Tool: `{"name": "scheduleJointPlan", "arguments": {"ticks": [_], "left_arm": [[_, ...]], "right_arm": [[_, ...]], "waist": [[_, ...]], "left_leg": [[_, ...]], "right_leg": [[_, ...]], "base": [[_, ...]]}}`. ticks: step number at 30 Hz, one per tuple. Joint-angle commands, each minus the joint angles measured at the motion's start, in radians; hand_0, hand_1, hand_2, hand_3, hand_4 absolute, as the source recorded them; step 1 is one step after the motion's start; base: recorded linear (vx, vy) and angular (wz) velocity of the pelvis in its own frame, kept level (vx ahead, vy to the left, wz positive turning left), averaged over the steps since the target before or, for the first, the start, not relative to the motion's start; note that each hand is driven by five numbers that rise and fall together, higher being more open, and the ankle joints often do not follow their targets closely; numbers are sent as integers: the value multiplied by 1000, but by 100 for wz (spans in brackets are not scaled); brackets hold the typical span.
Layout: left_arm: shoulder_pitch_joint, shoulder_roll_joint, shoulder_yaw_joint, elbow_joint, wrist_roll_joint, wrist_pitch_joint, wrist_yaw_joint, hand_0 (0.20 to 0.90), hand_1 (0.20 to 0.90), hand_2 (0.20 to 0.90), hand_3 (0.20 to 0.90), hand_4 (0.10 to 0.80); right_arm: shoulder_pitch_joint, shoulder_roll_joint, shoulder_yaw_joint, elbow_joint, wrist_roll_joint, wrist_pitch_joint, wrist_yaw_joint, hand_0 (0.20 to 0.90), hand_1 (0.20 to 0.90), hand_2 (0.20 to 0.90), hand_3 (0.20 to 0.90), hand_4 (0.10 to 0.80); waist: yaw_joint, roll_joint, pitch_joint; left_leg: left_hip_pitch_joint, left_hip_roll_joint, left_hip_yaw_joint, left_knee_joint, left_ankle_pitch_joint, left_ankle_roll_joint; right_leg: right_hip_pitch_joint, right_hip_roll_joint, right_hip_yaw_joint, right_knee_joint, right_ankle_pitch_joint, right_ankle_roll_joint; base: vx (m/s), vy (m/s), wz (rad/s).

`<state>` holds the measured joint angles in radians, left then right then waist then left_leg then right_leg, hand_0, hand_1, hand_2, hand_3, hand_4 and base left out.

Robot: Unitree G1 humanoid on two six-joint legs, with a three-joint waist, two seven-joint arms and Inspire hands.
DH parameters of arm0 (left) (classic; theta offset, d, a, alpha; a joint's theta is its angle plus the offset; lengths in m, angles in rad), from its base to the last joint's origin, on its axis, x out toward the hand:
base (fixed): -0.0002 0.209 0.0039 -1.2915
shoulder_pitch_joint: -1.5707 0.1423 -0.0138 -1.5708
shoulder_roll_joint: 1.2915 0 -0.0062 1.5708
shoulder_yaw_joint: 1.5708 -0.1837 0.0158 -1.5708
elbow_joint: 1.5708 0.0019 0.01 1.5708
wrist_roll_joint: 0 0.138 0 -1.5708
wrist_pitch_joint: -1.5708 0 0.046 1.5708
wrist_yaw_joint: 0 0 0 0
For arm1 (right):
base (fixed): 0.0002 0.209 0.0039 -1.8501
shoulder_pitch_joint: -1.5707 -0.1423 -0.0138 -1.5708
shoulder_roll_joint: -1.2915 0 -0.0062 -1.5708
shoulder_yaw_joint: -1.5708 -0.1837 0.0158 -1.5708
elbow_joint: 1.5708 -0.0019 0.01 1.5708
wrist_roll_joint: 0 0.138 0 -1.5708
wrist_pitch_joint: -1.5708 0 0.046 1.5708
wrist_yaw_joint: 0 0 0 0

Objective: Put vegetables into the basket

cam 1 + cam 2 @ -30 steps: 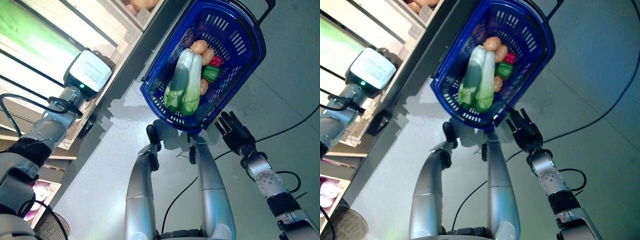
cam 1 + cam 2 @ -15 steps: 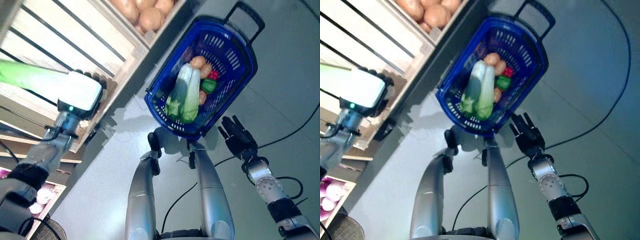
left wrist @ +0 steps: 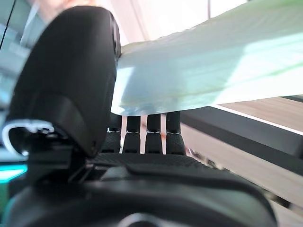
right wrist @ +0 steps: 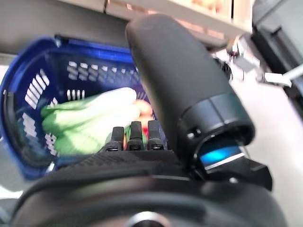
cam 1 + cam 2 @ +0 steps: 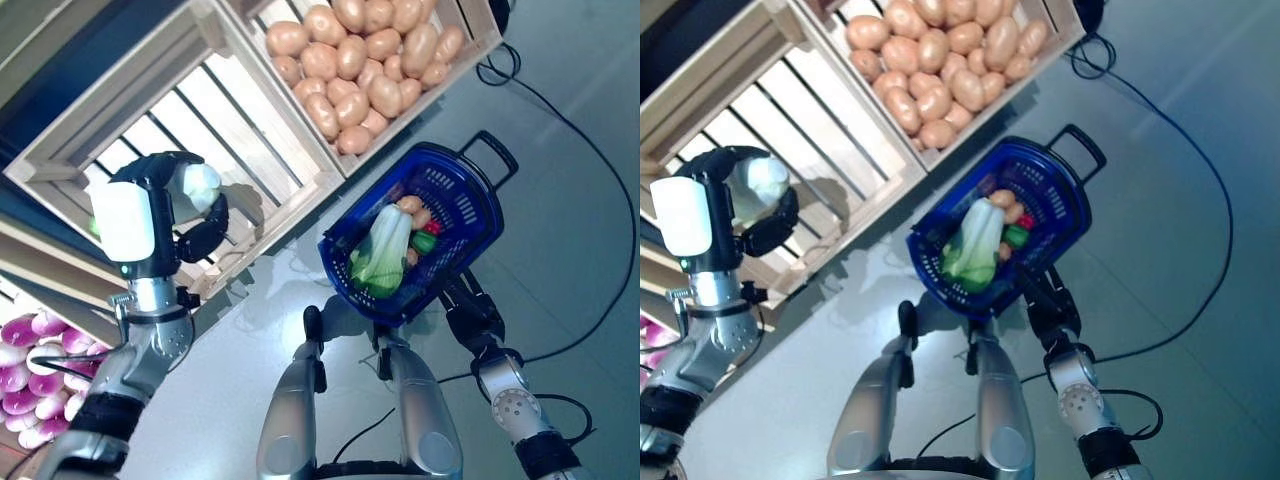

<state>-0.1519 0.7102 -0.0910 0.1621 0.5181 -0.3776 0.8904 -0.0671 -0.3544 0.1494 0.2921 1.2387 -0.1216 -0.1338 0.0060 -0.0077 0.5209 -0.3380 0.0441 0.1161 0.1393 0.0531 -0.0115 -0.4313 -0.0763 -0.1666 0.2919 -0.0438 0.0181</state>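
Gripping a pale green vegetable (image 3: pixel 199 66), your left hand (image 5: pixel 195 215) is raised in front of the slatted wooden crate (image 5: pixel 200 110), thumb and fingers curled round it. Right of that, a crate of potatoes (image 5: pixel 365 60). Below it on the floor, the blue basket (image 5: pixel 470 215) holds bok choy (image 5: pixel 378 252) and smaller vegetables. Your right hand (image 5: pixel 470 310) sits at the basket's near edge, fingers straight and empty.

No legible text or labels.
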Motion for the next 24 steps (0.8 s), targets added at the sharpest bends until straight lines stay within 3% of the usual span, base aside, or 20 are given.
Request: {"name": "scheduleJointPlan", "arguments": {"ticks": [1,3,5,6,7,12,14,19,24], "left_arm": [[-14,-38,110,-162,-264,-213,-143,300,300,300,300,400],[34,-106,122,-224,-429,-272,-296,300,300,300,300,400],[65,-143,128,-260,-550,-282,-401,300,300,300,300,400],[95,-194,134,-298,-688,-290,-535,300,300,300,300,400],[99,-199,135,-302,-716,-294,-551,300,300,300,300,400],[128,-291,111,-386,-1124,-235,-836,300,300,300,300,400],[134,-303,104,-391,-1140,-220,-820,300,300,300,300,400],[126,-332,84,-394,-1261,-92,-864,300,300,300,300,400],[121,-328,42,-371,-1234,10,-883,300,300,300,300,400]], "right_arm": [[44,26,-49,-120,-181,-123,-12,900,900,900,900,800],[75,51,-55,-136,-243,-157,-2,900,900,900,900,800],[93,57,-63,-150,-278,-161,-4,900,900,900,900,800],[111,62,-77,-160,-314,-164,3,900,900,900,900,800],[113,62,-79,-162,-320,-165,7,900,900,900,900,800],[137,61,-97,-207,-456,-174,39,900,900,900,900,800],[141,54,-95,-217,-506,-174,59,900,900,900,900,800],[132,-5,-91,-275,-585,-129,152,900,900,900,900,800],[119,-84,-85,-313,-661,-91,283,900,900,900,900,800]], "waist": [[6,-10,-106],[15,-14,-143],[18,-13,-168],[24,-14,-196],[23,-13,-200],[28,-15,-280],[29,-16,-294],[29,-30,-355],[28,-41,-392]], "left_leg": [[-15,-36,-17,0,5,-44],[49,-35,-35,-53,15,-44],[85,-34,-43,-88,24,-44],[124,-35,-52,-124,29,-44],[125,-35,-53,-128,33,-43],[203,-31,-67,-182,34,-36],[220,-29,-68,-186,31,-33],[288,-24,-74,-226,25,-31],[325,-20,-61,-227,5,-27]], "right_leg": [[135,-32,-63,-107,24,30],[205,-31,-81,-156,32,34],[245,-31,-89,-191,42,37],[290,-31,-100,-232,52,41],[293,-30,-102,-239,58,41],[369,-25,-112,-291,75,49],[384,-25,-114,-296,77,51],[447,-22,-114,-360,107,62],[476,-28,-119,-378,117,73]], "base": [[65,-84,20],[116,-93,19],[138,-47,14],[128,-36,11],[138,-35,8],[98,-21,12],[96,-16,1],[96,-15,4],[51,-4,2]]}}
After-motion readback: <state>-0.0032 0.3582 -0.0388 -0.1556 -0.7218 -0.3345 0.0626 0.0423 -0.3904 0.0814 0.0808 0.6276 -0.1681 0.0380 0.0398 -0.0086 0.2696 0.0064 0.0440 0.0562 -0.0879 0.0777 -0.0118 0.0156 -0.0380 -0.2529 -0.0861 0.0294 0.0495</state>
